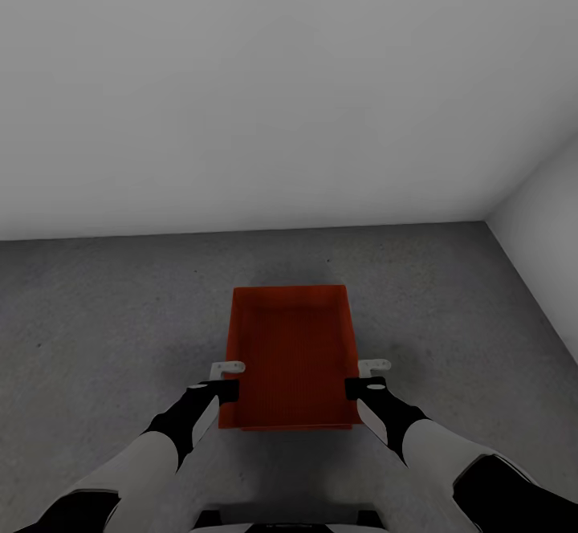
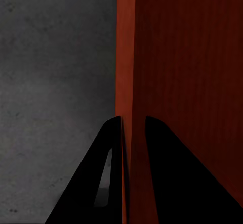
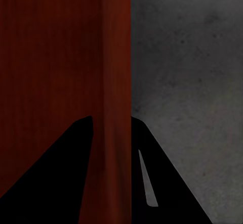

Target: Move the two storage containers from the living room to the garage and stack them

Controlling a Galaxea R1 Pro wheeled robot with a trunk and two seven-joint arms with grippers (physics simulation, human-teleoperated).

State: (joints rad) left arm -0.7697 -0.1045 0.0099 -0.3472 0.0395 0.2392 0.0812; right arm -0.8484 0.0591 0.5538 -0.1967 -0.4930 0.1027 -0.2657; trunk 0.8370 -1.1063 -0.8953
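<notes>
Both grippers (L (image 1: 227,379), R (image 1: 367,377)) clamp container (image 1: 293,356) walls over floor (image 1: 96,316).

We can't tell if the storage container (image 1: 293,352) touches the floor (image 1: 104,316); its underside is hidden. At the frame's bottom corners, both arms are cut off.

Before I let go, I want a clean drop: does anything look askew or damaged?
Nothing stands out. The storage container sits square and level, each side wall clamped between the left gripper and right gripper fingers, over the grey floor.
</notes>
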